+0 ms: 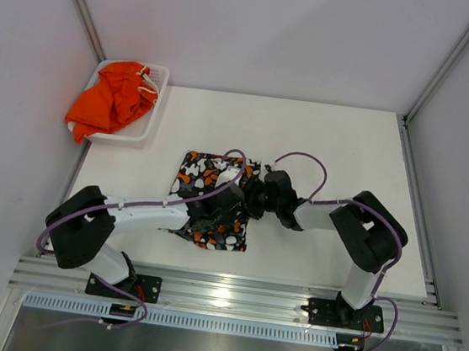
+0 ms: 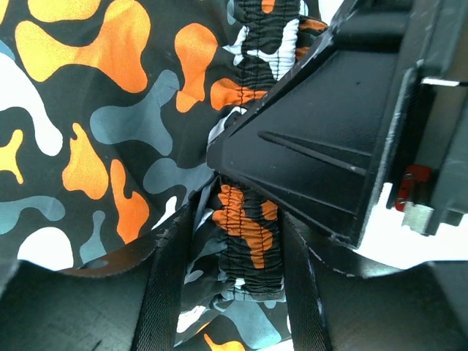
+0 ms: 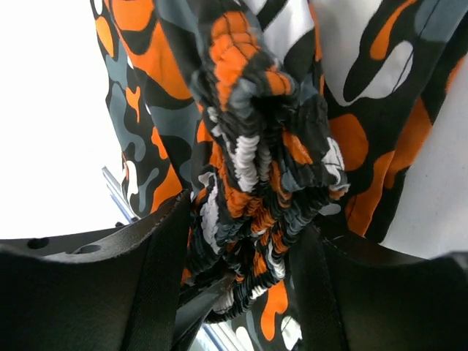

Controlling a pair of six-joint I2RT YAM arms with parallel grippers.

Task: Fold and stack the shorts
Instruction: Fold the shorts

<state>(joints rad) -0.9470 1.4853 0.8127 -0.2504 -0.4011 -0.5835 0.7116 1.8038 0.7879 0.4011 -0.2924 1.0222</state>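
Note:
The patterned shorts (image 1: 209,177), blotched orange, black, white and grey, lie folded in the middle of the table. Both grippers meet at their right edge. My left gripper (image 1: 231,202) is closed on the elastic waistband (image 2: 245,234), which fills the gap between its fingers (image 2: 167,285). My right gripper (image 1: 254,196) is closing on a bunched wad of the same waistband (image 3: 256,190), lifted a little. The right gripper's black body (image 2: 329,124) sits right against my left one. The plain orange shorts (image 1: 112,98) lie crumpled in the basket at the far left.
The white mesh basket (image 1: 150,124) stands at the table's back left corner, and the orange shorts spill over its left rim. White walls and metal frame posts enclose the table. A metal rail runs along the near edge.

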